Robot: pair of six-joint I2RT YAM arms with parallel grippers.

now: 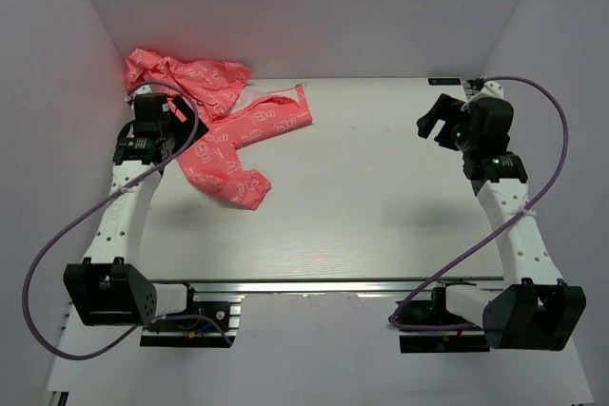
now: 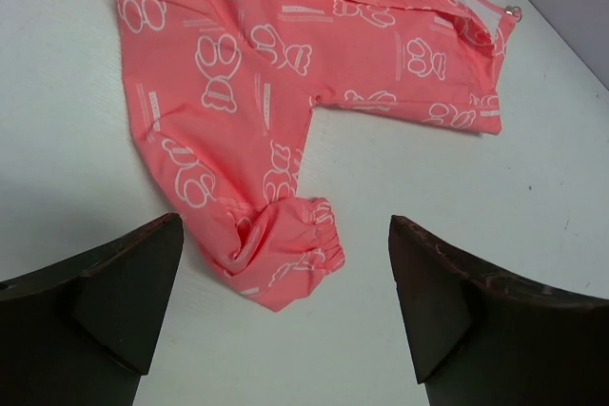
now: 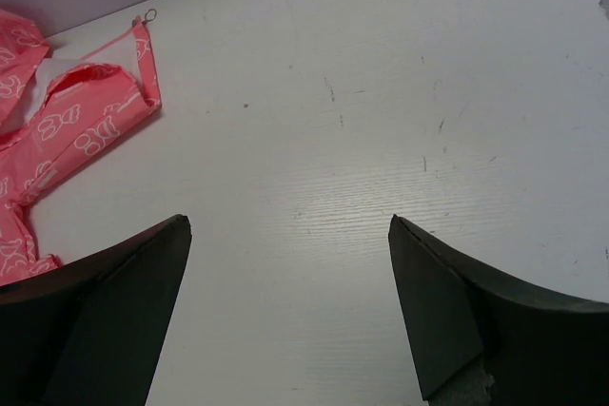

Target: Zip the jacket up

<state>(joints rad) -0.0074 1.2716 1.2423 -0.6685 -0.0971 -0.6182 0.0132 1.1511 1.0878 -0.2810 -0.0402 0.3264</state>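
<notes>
The left hand hovers over the far-left area of the counter, fingers spread and grasping nothing. The jacket lies crumpled directly below and ahead of this hand, partly bunched against the left wall. One sleeve cuff lies beneath the gap between the fingers. The hem edge extends rightward and ends at a small metal ring, probably the zipper pull. The right hand is released and empty, well apart from the jacket on the right side. The left arm is nearer. Judgement: the garment requires spreading flat before zipping.
</notes>
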